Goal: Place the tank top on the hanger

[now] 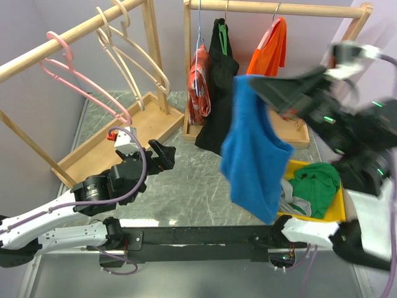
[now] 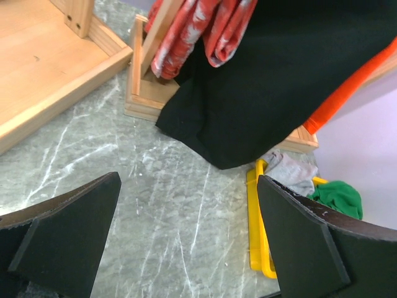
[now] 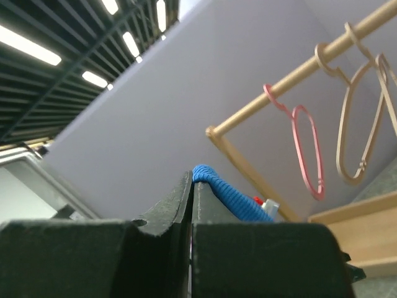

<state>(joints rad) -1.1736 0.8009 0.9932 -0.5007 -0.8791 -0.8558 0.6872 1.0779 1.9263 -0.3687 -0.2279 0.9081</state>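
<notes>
Right gripper point(image 1: 259, 85) is up high over the right side of the table point(image 1: 186, 186), jaws clamped on the blue tank top point(image 1: 251, 146). The right wrist view confirms it, with a roll of blue fabric bulging out between the closed fingers point(image 3: 162, 208). The garment hangs free from that single pinch. It drapes in front of the black garment point(image 1: 217, 93) on the right rack, and its lowest corner dangles just above the yellow tray point(image 1: 338, 208). The arm is blurred, so I can't say whether a strap or a hem is in the grip.

Left gripper point(image 1: 164, 155) sits well above the marble with its jaws spread wide and nothing between them. Its own camera shows both fingers point(image 2: 68, 236) far apart.

The target, the pink hanger point(image 1: 80, 77), is on the left rack's rail, well apart from the tank top and beside the cream hangers point(image 1: 133, 56).

My read on doing this well:
- **Height:** the cloth should go leftward high, so the trailing corner clears the left arm.
- **Second hold:** one pinch leaves the fabric bunched. The open left gripper looks best used to take another hold and spread an opening before anything meets the hanger.
- **Approach:** the hanger likely swings on its hook, so a slow approach onto one sloping arm suits it.
- **Aim:** pink, not cream.
</notes>
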